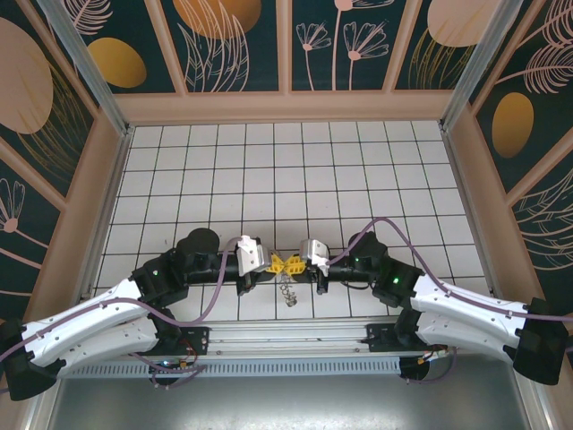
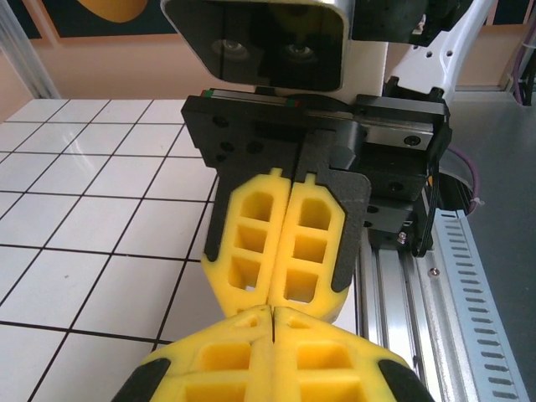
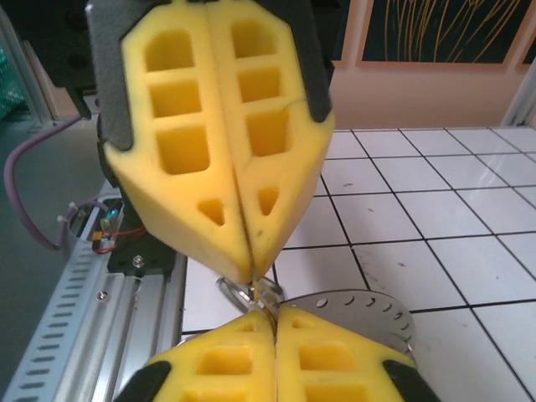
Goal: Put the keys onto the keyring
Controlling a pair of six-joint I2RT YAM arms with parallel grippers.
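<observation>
Both sets of jaws were closed, meeting tip to tip above the near middle of the table. The left gripper pinched a small metal loop at the rim of the keyring. The right gripper was shut against that same spot, but I could not tell whether it had metal between its pads. The rest of the hoop hung just below the tips, towards the near edge.

It looked light, thin and floppy, and probably slippery against the foam. The rim between loops seemed the soundest place to hold it, close to the tips. I counted one keyring and two grippers. The keys were too small to tell apart among the loops.
</observation>
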